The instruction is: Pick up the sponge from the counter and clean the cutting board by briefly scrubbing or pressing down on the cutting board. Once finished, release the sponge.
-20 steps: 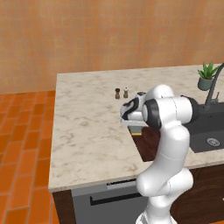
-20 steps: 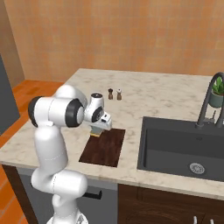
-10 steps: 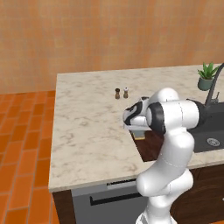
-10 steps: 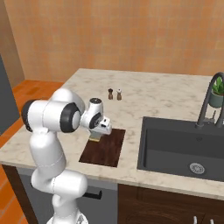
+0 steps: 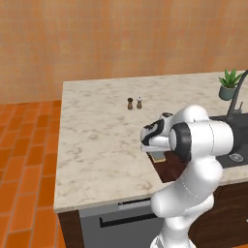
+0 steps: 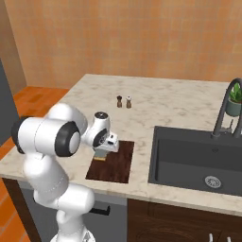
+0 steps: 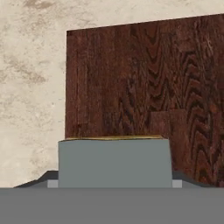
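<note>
The tool [image 6: 101, 154] is low over the cutting board [image 6: 113, 163], near the board's far left corner. It has the sponge [image 6: 100, 156] in its grip, closed on the 2 sides of it. In the right base view the sponge pokes out under the tool as a small yellow and grey block, right down at the board. I cannot tell if it is pressing on the wood or is just above it.

In the left base view the sponge [image 5: 158, 155] sits under the tool [image 5: 156, 153] at the edge of the dark board [image 5: 172, 167].

From the hand view the sponge [image 7: 114, 162] is a big grey block with a thin yellow line on top, and the brown wood of the board [image 7: 144, 78] is behind it (its grain is easy to see).

The board lies flat on the marble table [image 6: 156, 106], just beside the black sink [image 6: 198, 156]. 2 small shakers [image 6: 124, 101] stand on the table, well apart from the board. A green plant [image 6: 235, 100] sits by the tap [image 6: 224, 113].
</note>
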Tool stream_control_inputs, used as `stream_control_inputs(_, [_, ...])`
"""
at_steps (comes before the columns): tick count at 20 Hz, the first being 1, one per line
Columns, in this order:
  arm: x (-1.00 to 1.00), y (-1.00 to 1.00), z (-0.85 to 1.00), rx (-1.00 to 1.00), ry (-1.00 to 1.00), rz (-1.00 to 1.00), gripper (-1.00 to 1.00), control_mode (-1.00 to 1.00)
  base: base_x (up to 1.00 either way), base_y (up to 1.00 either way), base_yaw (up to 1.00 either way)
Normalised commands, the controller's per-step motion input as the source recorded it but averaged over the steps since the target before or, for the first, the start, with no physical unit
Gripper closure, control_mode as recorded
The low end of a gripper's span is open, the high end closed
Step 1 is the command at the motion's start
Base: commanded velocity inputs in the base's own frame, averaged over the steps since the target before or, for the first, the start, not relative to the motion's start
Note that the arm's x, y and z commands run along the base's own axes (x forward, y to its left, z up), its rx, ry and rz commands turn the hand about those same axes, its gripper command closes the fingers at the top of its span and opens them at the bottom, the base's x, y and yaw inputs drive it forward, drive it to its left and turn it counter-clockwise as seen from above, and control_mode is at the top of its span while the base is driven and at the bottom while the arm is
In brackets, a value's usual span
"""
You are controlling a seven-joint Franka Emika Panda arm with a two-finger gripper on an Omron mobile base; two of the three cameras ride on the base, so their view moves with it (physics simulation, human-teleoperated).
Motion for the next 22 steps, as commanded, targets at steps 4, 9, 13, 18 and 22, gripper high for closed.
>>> stream_control_inputs(4, [-0.79,-0.06,-0.01,0.02,-0.04,0.02,1.0,-1.0,0.0,0.0,0.0])
stream_control_inputs(9, [-0.61,-0.02,0.0,0.02,-0.01,0.03,1.0,-1.0,0.0,0.0,0.0])
stream_control_inputs(13, [-0.23,0.0,-0.08,0.01,0.0,0.03,1.0,-1.0,0.0,0.0,0.0])
stream_control_inputs(18, [-0.3,-0.13,-0.01,0.01,-0.01,0.0,1.0,-1.0,0.0,0.0,0.0])
stream_control_inputs(22, [-0.05,-0.27,0.0,0.0,0.0,0.0,1.0,-1.0,0.0,0.0,0.0])
